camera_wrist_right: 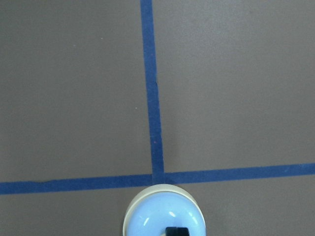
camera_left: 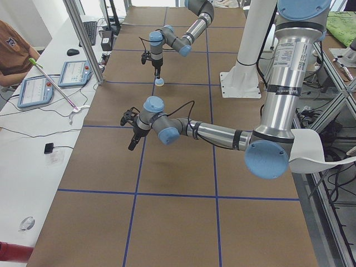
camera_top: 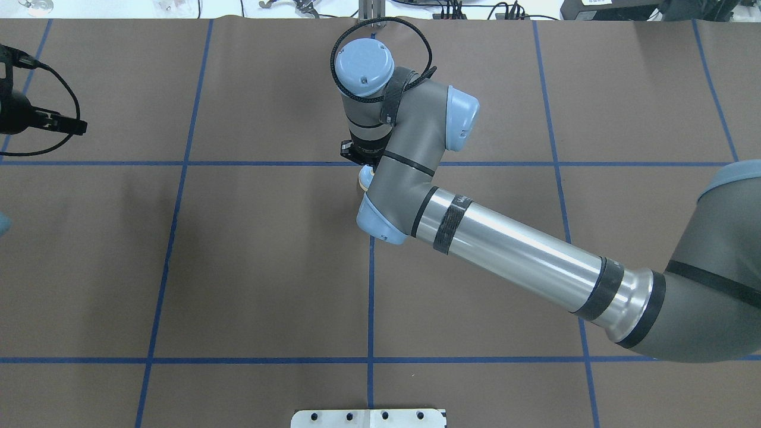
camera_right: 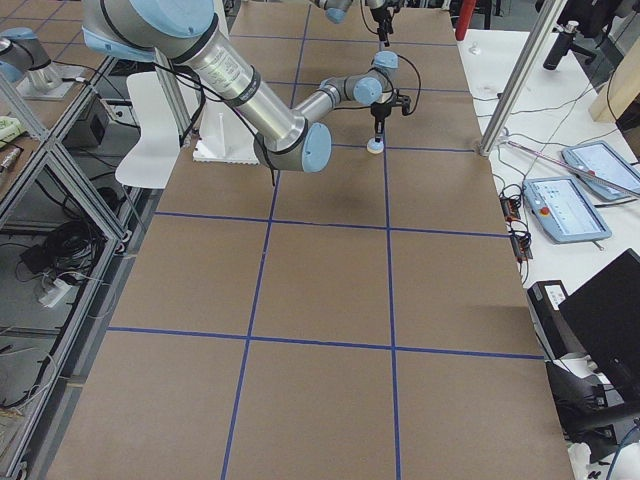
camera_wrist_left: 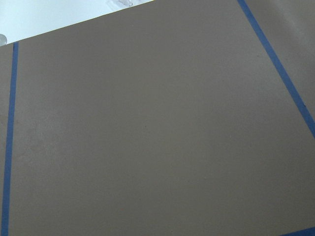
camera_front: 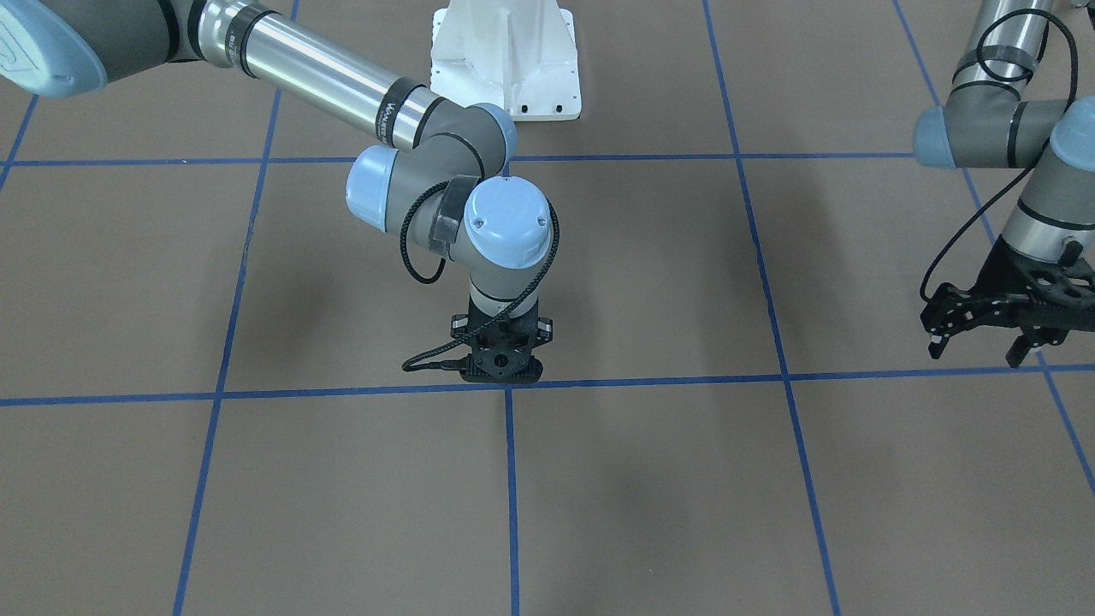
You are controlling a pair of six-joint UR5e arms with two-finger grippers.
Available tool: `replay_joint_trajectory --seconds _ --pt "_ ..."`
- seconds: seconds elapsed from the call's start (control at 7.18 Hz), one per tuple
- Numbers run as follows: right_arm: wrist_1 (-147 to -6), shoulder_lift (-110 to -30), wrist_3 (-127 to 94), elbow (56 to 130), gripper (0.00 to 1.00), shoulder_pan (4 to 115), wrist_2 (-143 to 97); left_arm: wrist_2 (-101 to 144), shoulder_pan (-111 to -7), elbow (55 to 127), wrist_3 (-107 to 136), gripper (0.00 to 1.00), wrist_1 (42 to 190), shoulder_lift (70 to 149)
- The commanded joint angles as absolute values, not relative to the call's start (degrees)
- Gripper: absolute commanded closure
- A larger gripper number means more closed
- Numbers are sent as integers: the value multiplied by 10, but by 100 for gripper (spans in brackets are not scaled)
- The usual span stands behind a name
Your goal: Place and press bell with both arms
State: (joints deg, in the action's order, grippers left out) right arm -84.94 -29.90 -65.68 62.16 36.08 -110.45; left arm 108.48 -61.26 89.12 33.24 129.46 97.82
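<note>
Brown paper-covered table, gridded with blue tape lines; white pedestal base at the robot's edge. Bell upright at mid-table, just beside a tape crossing. Right gripper pointing straight down above it, jaws clenched together, black fingertip at the dome's top; contact unclear. Left gripper well apart toward the table's left end, raised, jaws released and spread.

The bell is cut off by the right wrist view's lower edge, and the right arm covers most of it from overhead. The right gripper hides its own fingers in the front view. The left gripper is clipped at that view's edge.
</note>
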Motion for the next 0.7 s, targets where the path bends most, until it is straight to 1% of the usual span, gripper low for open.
replay_joint_trajectory --seconds 0.0,0.14,0.28,0.56 --pt "-855 -298 -657 660 100 385 -1124 1085 -613 890 332 0 1295 977" --pt "-856 -301 -655 672 43 409 -1167 1085 -613 890 330 0 1295 978" --pt "-872 -341 -645 735 0 432 -1181 1088 -613 890 329 0 1295 977" --pt "-985 -456 -491 887 0 507 -1222 1116 -621 895 325 0 1295 955"
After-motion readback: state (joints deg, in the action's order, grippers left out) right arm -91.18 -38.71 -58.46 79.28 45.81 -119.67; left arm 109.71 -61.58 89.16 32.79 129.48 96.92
